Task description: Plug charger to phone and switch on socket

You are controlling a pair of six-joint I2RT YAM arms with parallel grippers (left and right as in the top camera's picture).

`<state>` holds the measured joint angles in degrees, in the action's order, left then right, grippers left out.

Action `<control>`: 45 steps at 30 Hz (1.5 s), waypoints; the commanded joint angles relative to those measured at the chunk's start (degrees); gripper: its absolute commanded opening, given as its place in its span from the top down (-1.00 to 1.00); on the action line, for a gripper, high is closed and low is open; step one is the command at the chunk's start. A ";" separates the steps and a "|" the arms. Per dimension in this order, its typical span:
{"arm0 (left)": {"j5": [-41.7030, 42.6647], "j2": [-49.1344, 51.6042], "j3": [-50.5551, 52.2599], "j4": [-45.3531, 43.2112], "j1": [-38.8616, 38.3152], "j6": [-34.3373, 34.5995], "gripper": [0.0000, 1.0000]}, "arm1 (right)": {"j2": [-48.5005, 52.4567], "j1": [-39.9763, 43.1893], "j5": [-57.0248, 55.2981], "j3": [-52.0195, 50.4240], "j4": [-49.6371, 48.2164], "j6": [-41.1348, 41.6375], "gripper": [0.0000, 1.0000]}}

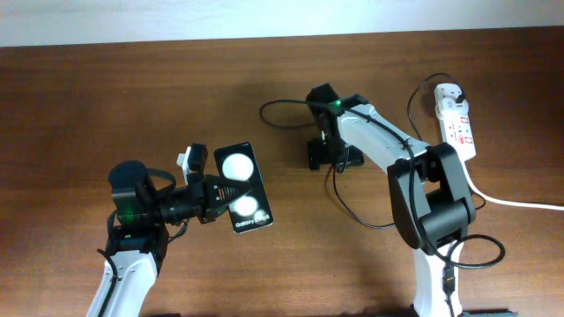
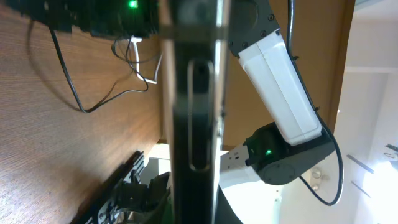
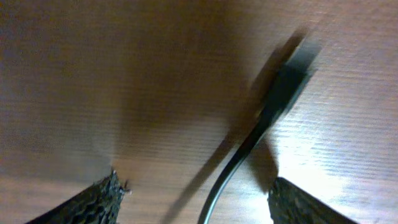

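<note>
1. My left end effector (image 1: 211, 195) is clenched on the phone (image 1: 240, 187), gripping it at its left long side, near and left of middle over the tabletop (image 1: 106, 97). I judge this grip is meant to steady the phone so that a connector can be pushed into it.
2. My right end effector (image 3: 196, 183) is released. Its fingers (image 3: 102, 196) stand wide apart on either side of the charger (image 3: 249, 142), low over the wood near the middle of the scene. The connector tip (image 3: 287, 84) lies just beyond them. That looks like a set-up for closing on the cable just behind its tip.
3. The power strip (image 1: 458, 123) lies at the far right, well apart from the phone. A black plug (image 1: 460, 92) sits in its far end, and its white cord (image 1: 520, 202) trails off to the right. It seems to be left for the last step.
4. Hard to make out:
   - The right wrist view is blurred, so I cannot tell which way the tip is turned.
   - The left wrist view shows the phone only edge-on, and no view shows its charging port.
   - From overhead, my right arm's own body covers its fingers.
   - The red switch marks are too small to say whether they are on or off.
   - I cannot tell whether the phone is clear of the tabletop.
</note>
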<state>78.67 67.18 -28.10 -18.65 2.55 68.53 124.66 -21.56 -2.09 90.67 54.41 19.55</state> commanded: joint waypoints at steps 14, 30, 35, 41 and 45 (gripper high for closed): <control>1.03 -0.81 -1.05 -0.52 0.24 -1.16 1.00 | 4.00 2.78 -2.71 -5.29 -1.11 7.96 0.63; 1.07 -0.81 -1.05 -4.61 0.22 -8.44 1.00 | -24.90 7.08 37.62 -4.37 14.43 -24.13 0.92; 0.15 -0.81 -1.05 -11.56 0.22 -8.44 1.00 | -44.04 7.06 42.86 -10.25 22.21 -26.62 0.92; -17.27 -0.81 -1.05 -11.56 -5.75 -6.01 1.00 | -67.76 5.75 47.25 -32.70 14.43 -18.93 0.91; -21.79 -0.81 -1.05 -22.10 -8.68 0.31 1.00 | -70.23 -8.09 46.51 -37.24 -0.52 -10.78 0.92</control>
<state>59.66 67.13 -27.97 -35.73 -5.93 65.39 54.87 -23.03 45.10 53.47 58.57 3.25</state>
